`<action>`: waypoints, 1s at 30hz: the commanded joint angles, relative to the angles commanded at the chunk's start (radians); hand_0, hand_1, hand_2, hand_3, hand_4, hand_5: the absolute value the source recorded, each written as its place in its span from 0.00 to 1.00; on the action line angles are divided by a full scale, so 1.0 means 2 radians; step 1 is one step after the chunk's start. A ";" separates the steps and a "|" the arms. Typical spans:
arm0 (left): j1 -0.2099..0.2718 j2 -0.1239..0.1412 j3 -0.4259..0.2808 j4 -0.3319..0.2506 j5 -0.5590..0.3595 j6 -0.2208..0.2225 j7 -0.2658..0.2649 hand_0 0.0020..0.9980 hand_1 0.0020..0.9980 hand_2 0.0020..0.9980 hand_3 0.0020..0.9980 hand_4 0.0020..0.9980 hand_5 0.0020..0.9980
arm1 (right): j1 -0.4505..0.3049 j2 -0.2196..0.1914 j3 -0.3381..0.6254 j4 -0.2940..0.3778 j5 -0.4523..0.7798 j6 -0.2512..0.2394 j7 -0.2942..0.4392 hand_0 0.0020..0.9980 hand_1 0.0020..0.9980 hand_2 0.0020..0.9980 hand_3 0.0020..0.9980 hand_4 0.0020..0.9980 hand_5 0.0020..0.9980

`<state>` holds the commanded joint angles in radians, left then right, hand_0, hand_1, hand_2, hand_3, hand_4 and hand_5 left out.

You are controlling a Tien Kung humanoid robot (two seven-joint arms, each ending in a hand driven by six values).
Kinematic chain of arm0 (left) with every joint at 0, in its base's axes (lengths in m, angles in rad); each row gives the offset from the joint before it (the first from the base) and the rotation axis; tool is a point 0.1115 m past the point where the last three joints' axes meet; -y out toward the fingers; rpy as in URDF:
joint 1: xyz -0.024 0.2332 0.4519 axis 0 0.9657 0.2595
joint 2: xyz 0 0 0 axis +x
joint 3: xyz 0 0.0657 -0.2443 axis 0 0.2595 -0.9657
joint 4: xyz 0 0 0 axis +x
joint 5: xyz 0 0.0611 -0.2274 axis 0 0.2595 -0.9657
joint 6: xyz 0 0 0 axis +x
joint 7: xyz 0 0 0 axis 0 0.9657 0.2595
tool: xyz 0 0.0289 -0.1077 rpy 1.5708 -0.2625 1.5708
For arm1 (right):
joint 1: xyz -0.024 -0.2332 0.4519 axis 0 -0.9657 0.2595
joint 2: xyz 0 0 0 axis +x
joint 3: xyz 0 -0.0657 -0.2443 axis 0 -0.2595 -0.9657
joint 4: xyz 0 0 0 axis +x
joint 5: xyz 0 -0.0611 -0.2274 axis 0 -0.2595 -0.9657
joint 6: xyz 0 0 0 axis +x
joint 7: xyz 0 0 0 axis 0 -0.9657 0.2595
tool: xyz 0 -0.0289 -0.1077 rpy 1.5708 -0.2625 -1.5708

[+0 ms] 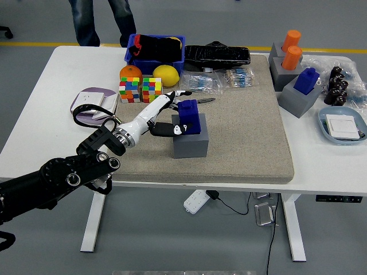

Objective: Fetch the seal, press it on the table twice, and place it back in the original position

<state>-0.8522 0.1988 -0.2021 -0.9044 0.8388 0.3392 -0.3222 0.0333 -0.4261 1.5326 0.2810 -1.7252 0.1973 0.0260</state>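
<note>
One white table (34, 132), tan mat (246, 126), grey floor (321, 28)

Blue seal (188, 116) upright in its grey holder (190, 140).

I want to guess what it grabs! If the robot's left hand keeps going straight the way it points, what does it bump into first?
Probably the blue seal on its grey block. The left hand points right at it, fingers already beside it.

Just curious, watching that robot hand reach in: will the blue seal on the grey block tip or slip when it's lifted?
The blue seal looks rigid and blocky, so it probably won't flex. It sits in the grey block, so it likely lifts straight out. Its smooth sides might slip in the left robot hand.
</note>
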 joint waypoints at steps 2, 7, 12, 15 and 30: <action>-0.002 0.001 0.001 -0.001 0.002 -0.001 0.002 0.88 0.50 0.39 0.89 0.53 0.00 | 0.000 0.000 0.000 0.000 0.000 0.000 0.000 0.79 0.70 0.67 0.64 0.78 0.52; -0.006 0.003 0.005 -0.002 0.009 -0.002 0.005 0.88 0.50 0.39 0.89 0.53 0.00 | 0.001 0.000 0.002 0.000 -0.001 0.000 0.000 0.79 0.70 0.67 0.64 0.78 0.52; -0.010 0.004 0.003 -0.005 0.016 -0.004 0.007 0.88 0.49 0.38 0.89 0.52 0.00 | 0.001 0.000 0.002 0.000 0.000 -0.001 0.001 0.79 0.70 0.67 0.64 0.78 0.52; -0.011 0.004 0.005 -0.006 0.020 -0.005 0.009 0.88 0.49 0.38 0.89 0.51 0.00 | 0.001 0.000 0.002 0.000 -0.001 -0.001 0.001 0.79 0.70 0.67 0.64 0.78 0.51; -0.019 0.006 0.009 -0.010 0.034 -0.005 0.016 0.88 0.49 0.37 0.88 0.48 0.00 | 0.000 0.000 0.003 0.000 -0.001 -0.002 0.002 0.79 0.70 0.67 0.64 0.78 0.52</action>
<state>-0.8895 0.2114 -0.1845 -0.9241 0.9064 0.3293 -0.2895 0.0342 -0.4256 1.5385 0.2813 -1.7269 0.1942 0.0303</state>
